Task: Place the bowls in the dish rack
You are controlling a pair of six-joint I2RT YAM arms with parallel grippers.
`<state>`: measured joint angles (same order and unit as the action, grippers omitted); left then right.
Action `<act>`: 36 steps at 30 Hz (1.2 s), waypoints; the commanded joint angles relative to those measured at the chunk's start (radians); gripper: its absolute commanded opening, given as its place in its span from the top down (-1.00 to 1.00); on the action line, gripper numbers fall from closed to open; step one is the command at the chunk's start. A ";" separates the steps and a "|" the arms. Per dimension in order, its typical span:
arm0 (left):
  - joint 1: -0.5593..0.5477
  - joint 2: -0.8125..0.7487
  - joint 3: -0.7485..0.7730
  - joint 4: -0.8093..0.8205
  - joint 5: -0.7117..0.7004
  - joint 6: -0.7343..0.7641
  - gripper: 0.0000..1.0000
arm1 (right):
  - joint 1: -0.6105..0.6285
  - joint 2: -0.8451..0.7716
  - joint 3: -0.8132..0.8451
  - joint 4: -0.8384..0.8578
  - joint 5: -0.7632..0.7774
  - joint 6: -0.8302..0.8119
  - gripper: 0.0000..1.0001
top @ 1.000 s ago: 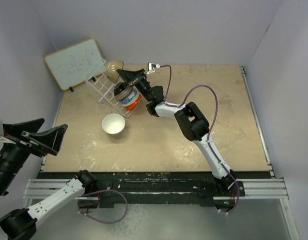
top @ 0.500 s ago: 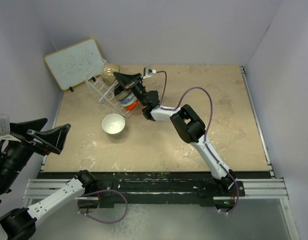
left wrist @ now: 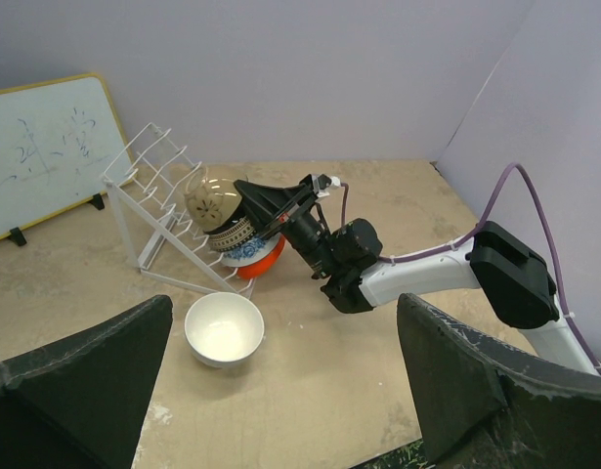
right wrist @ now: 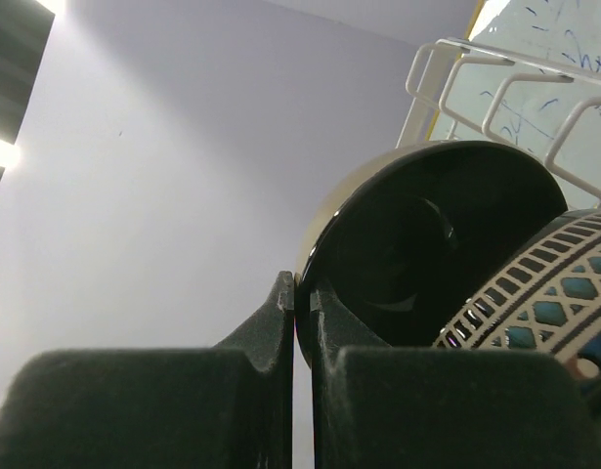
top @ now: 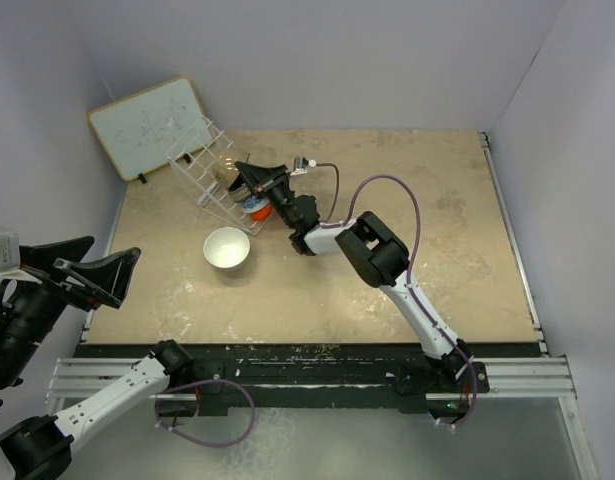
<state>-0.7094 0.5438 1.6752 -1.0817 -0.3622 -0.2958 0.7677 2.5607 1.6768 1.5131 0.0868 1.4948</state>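
The white wire dish rack (top: 199,168) stands tilted at the back left. My right gripper (top: 249,178) is shut on the rim of the dark-inside, tan-outside bowl (top: 225,170), holding it on edge among the rack's wires. In the right wrist view its jaws (right wrist: 302,288) pinch that bowl's rim (right wrist: 427,254), next to the brown-and-cream patterned bowl (right wrist: 544,303). The orange-red bowl (top: 264,209) sits at the rack's low end. The plain white bowl (top: 227,248) stands upright on the table. The black bowl does not show clearly. My left gripper (top: 87,270) is open and empty, high at the near left.
A wood-framed whiteboard (top: 147,125) leans against the back-left wall behind the rack. Purple walls close the table on three sides. The right arm's purple cable (top: 407,195) loops above the table's middle. The left wrist view shows the white bowl (left wrist: 223,328) and rack (left wrist: 149,191).
My right gripper has carried the dark-inside bowl down and toward me, from above the rack's top edge into the rack. The left arm has barely shifted.
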 commanded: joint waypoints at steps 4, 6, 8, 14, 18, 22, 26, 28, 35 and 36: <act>-0.006 0.004 -0.002 0.019 -0.007 0.000 -0.98 | 0.003 -0.102 0.008 0.180 0.028 0.008 1.00; -0.006 0.002 -0.002 0.019 -0.007 -0.001 -0.98 | 0.003 -0.099 0.003 0.178 0.027 0.015 1.00; -0.007 0.002 -0.001 0.020 -0.006 -0.002 -0.99 | 0.003 -0.097 -0.006 0.184 0.026 0.024 1.00; -0.007 -0.001 0.004 0.016 -0.004 -0.003 -0.98 | 0.003 -0.091 0.000 0.171 0.013 0.036 0.87; -0.007 -0.004 0.004 0.013 -0.004 -0.006 -0.98 | 0.003 -0.093 -0.001 0.168 0.016 0.040 0.73; -0.006 -0.008 0.003 0.011 -0.006 -0.008 -0.98 | 0.003 -0.110 -0.025 0.156 0.024 0.039 0.56; -0.007 -0.009 0.008 0.012 -0.006 -0.009 -0.98 | 0.005 -0.152 -0.097 0.147 0.062 0.035 0.31; -0.007 -0.009 0.009 0.017 -0.008 -0.009 -0.98 | 0.007 -0.172 -0.132 0.137 0.078 0.035 0.27; -0.012 0.004 0.017 0.021 -0.014 -0.011 -0.98 | 0.006 -0.215 -0.215 0.121 0.112 0.054 0.07; -0.013 0.004 0.018 0.022 -0.014 -0.010 -0.98 | 0.006 -0.220 -0.224 0.116 0.112 0.057 0.06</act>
<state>-0.7128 0.5411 1.6756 -1.0855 -0.3695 -0.2966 0.7723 2.4477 1.4693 1.5085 0.1497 1.5246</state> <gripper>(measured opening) 0.991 0.437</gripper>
